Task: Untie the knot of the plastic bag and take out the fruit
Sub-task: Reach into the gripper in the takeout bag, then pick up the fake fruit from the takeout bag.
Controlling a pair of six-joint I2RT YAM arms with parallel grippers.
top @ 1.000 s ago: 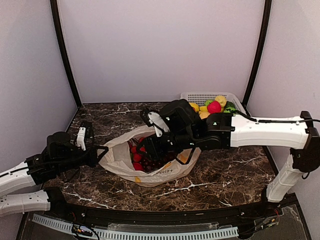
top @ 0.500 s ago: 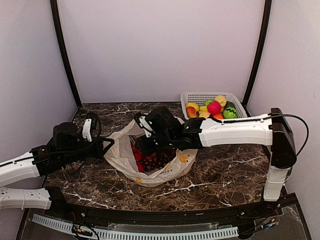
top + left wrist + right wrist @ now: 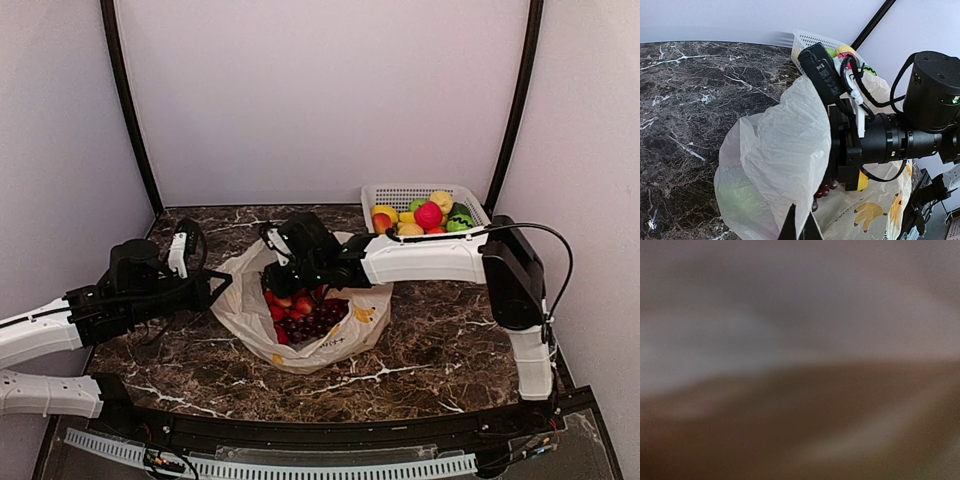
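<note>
The plastic bag [image 3: 240, 310] lies mid-table with its mouth open; no knot shows. Red berries and dark purple grapes [image 3: 300, 315] lie inside it. My left gripper [image 3: 215, 290] is shut on the bag's left edge and holds it up; in the left wrist view its fingertips [image 3: 797, 227] pinch the cream plastic [image 3: 785, 145]. My right gripper [image 3: 277, 283] reaches into the bag's mouth, its fingers hidden behind the plastic and its own wrist [image 3: 875, 142]. Dark red berries [image 3: 827, 189] show below it. The right wrist view is a blur.
A white mesh basket [image 3: 400, 192] at the back right holds several toy fruits [image 3: 428, 213]. The enclosure walls and black posts stand close round the marble table. A green piece [image 3: 737, 192] shows through the bag's plastic.
My right arm has moved left and further into the bag's mouth. My left gripper has shifted a little right and back with the bag's edge in it.
</note>
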